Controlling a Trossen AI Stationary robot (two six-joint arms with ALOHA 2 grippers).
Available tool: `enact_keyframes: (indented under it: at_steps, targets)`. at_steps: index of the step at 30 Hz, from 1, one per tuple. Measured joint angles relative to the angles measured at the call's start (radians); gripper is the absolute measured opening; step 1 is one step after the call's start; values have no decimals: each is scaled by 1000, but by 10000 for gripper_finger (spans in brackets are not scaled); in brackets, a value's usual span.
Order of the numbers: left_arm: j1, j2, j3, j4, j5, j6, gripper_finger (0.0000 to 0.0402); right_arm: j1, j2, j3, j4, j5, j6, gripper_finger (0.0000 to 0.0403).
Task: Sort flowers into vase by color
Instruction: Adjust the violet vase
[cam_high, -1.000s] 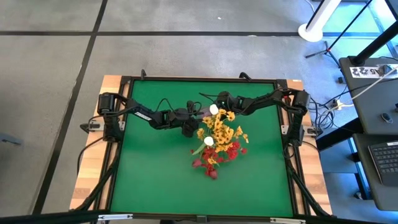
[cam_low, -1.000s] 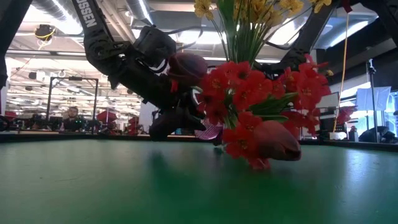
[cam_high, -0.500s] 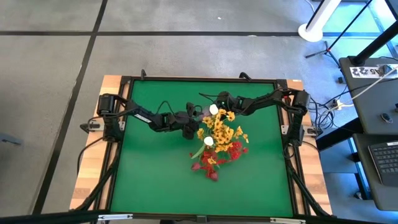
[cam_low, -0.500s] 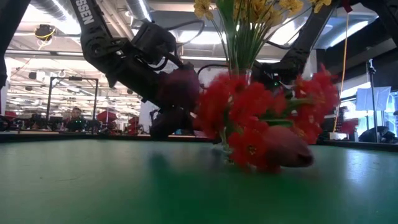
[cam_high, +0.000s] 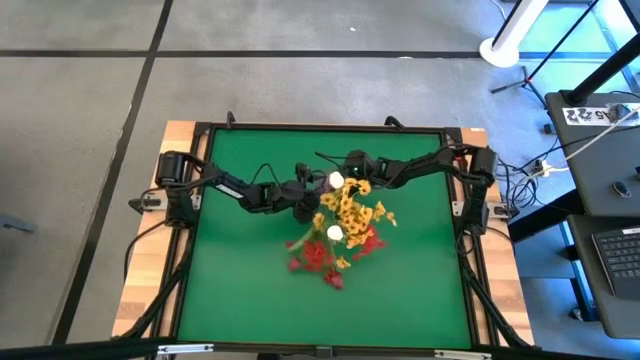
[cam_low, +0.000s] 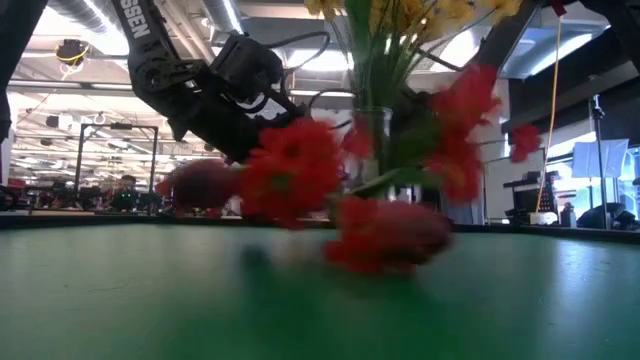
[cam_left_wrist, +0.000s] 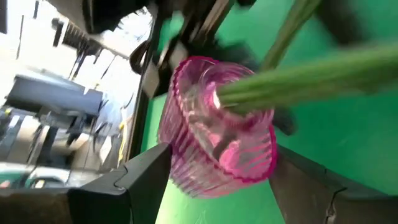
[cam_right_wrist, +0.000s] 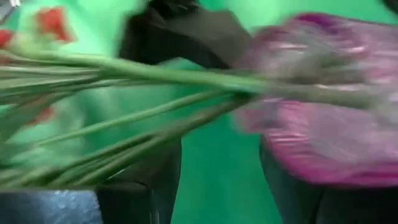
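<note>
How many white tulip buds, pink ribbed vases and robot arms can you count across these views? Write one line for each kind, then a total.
white tulip buds: 2
pink ribbed vase: 1
robot arms: 2
Total: 5

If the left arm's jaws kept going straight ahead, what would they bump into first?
Most likely the pink ribbed vase, which sits directly between the left gripper's open jaws, green stems sticking out of it. Depth is hard to judge.
</note>
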Motion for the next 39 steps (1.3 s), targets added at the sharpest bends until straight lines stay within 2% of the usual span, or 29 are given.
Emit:
enact_keyframes:
  at_steps: [9, 23, 31, 36, 39]
  targets:
    - [7, 2, -1, -3, 12, -54, 249, 7, -1, 12, 0, -16, -4, 214]
    - [4, 2, -1, -16, 18, -168, 172, 3, -1, 13, -87, 28, -23, 214]
    - [3, 2, 1, -50, 23, -186, 166, 3, -2, 16, -147, 19, -56, 214]
    - [-4, 1, 3, -88, 8, -195, 158, 3, -47, 16, -222, 26, -95, 214]
    - [-5, 0, 3, -113, -1, -211, 143, 3, -91, 16, -261, 64, -119, 214]
